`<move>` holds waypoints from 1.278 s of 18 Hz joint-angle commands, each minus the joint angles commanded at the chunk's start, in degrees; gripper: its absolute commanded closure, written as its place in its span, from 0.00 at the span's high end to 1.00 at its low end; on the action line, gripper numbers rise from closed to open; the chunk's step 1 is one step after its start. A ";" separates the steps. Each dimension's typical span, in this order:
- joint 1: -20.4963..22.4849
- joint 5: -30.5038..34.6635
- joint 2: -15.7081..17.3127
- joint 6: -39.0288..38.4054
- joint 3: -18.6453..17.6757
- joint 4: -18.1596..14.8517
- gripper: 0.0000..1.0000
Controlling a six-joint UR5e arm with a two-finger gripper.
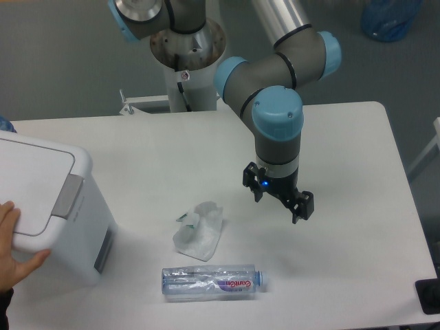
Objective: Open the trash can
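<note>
The trash can (pixel 48 206) is a large white boxy bin at the table's left edge. Its flat white lid (pixel 31 175) is down, and the grey push tab (pixel 67 196) sits on the rim facing right. My gripper (pixel 280 200) hangs over the table's middle right, far to the right of the bin and apart from it. Its dark fingers point down and away from the camera, and the gap between them is wide open. Nothing shows in the gripper.
A crumpled white tissue (pixel 199 230) lies between the bin and the gripper. A clear plastic bottle (pixel 212 282) lies on its side near the front edge. A person's hand (pixel 15 247) rests on the bin's front left corner. The arm's base (pixel 187 48) stands behind the table.
</note>
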 joint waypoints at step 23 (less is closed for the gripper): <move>-0.79 -25.56 2.20 -23.98 2.37 2.55 1.00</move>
